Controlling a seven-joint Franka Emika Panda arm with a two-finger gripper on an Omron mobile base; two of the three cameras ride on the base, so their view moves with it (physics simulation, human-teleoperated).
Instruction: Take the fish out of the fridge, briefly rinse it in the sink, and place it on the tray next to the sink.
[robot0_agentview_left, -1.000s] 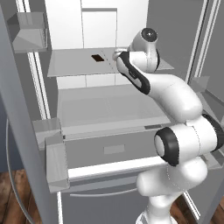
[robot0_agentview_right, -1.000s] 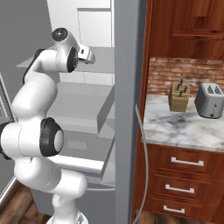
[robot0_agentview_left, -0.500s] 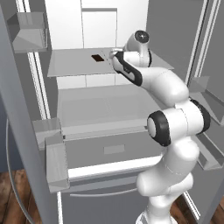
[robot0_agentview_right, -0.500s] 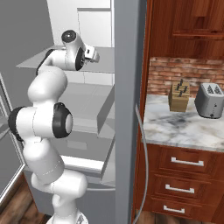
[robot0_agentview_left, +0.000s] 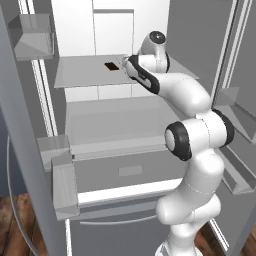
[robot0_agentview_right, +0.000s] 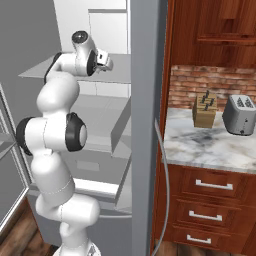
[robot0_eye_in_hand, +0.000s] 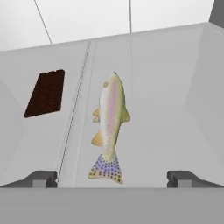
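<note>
Wide-open pincer (robot0_eye_in_hand: 112, 178) over the fish (robot0_eye_in_hand: 109, 124) (fridge (robot0_agentview_left: 90, 75) shelf)

**A:** What finishes do you see from here?

**B:** I see the fridge (robot0_agentview_left: 100, 115) shelves as smooth, see-through glass or clear plastic. The fish (robot0_eye_in_hand: 110, 124) looks slick, silvery with a pink sheen and a speckled tail. The brown square (robot0_eye_in_hand: 45, 92) beside it is matt, with a ridged face.

**A:** And the right side?

**B:** I read the countertop (robot0_agentview_right: 210, 142) as polished marble, veined. The cabinets (robot0_agentview_right: 210, 200) are glossy reddish wood with metal handles. The wall behind them (robot0_agentview_right: 210, 82) is rough brick. The toaster (robot0_agentview_right: 240, 115) is brushed metal, the knife block (robot0_agentview_right: 205, 111) plain wood. The arm (robot0_agentview_left: 190, 135) has a glossy white shell and dark matt joints.
</note>
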